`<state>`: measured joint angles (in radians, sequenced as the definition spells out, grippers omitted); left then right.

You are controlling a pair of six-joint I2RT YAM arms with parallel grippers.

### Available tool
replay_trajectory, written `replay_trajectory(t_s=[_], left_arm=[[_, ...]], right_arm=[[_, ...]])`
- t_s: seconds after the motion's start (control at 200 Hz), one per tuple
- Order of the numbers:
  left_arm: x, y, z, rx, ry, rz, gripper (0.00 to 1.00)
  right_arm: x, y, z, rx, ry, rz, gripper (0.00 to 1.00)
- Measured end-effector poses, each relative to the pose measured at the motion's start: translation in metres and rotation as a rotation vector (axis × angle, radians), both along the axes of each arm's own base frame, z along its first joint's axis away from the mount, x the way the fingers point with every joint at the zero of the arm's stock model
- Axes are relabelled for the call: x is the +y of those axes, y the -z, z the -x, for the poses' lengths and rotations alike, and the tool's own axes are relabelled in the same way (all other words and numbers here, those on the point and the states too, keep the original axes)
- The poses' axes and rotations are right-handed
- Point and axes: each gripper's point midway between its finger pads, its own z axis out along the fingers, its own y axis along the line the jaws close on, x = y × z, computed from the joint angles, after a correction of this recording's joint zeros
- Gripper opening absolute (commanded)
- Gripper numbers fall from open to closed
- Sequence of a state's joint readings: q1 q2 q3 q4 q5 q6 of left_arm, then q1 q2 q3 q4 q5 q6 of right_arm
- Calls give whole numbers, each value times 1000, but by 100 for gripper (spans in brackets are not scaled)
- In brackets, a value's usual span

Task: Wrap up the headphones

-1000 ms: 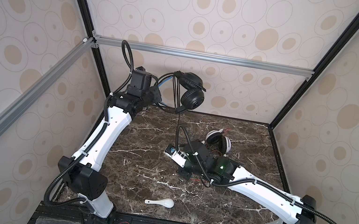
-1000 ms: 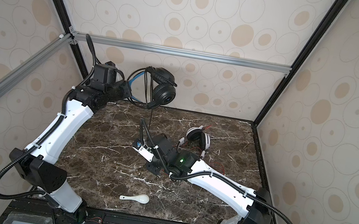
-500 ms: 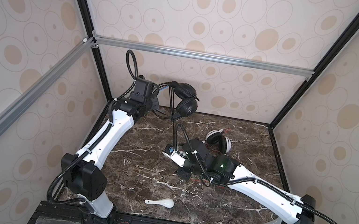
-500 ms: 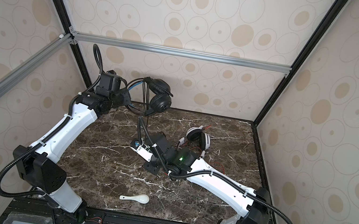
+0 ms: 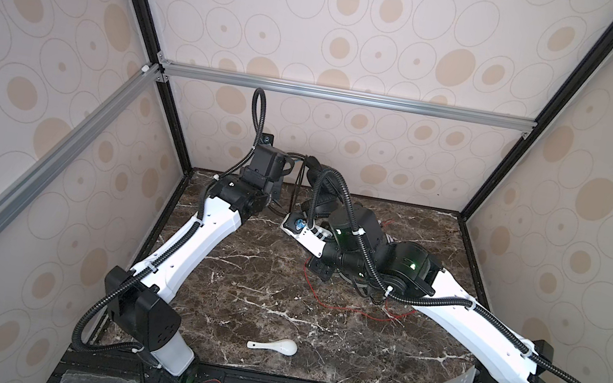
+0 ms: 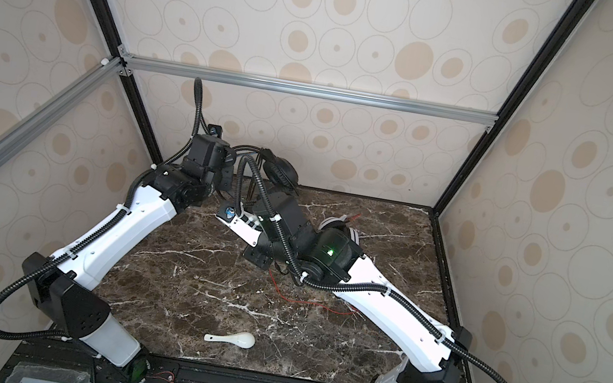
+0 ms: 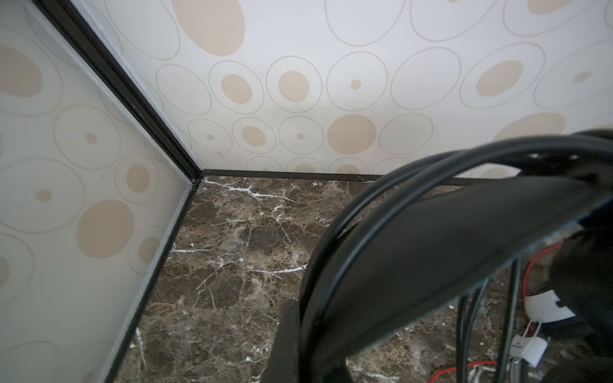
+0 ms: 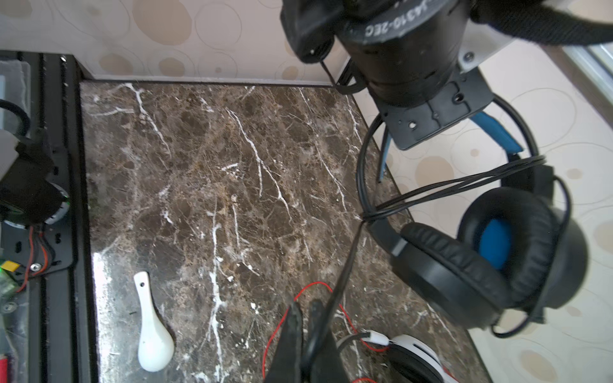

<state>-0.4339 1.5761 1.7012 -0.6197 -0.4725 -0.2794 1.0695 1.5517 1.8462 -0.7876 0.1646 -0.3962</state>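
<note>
left gripper (image 7: 306, 341) is clamped on the headband (image 7: 431, 248) of the black headset (image 8: 481, 265), holding it up off the marble table (image 5: 237, 294) at the far edge. right gripper (image 8: 306, 308) has its jaws pinching the thin black cord (image 8: 348, 258). white headset (image 6: 335, 222) lies just right of centre, red cord (image 5: 340, 308) sprawled nearer

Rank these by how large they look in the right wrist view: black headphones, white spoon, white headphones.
1. The black headphones: by far largest, though they hang nearer the camera.
2. The white spoon and the white headphones: about alike; the headphones are cut off by the picture's edge, so unranked.
</note>
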Motion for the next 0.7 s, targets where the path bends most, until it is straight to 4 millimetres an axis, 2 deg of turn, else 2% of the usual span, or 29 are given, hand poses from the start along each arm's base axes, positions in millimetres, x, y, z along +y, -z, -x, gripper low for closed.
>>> replay_trajectory(t_s=[0.17,0.34,0.535,0.7], left_arm=[[3,-1,6,12,11,-99,0],[4,-2,15,31,40,-183,0],[-14,-6,24,32,128,-241,0],[-36,-1,33,59,215,-295,0]], right_arm=[[-12,-2,-18,-91,42,101,0],[-37,-13,-48,-155,120,155,0],[-56,-27,-72,-221,177,196,4],[-65,-25,-91,-253,232,253,5]])
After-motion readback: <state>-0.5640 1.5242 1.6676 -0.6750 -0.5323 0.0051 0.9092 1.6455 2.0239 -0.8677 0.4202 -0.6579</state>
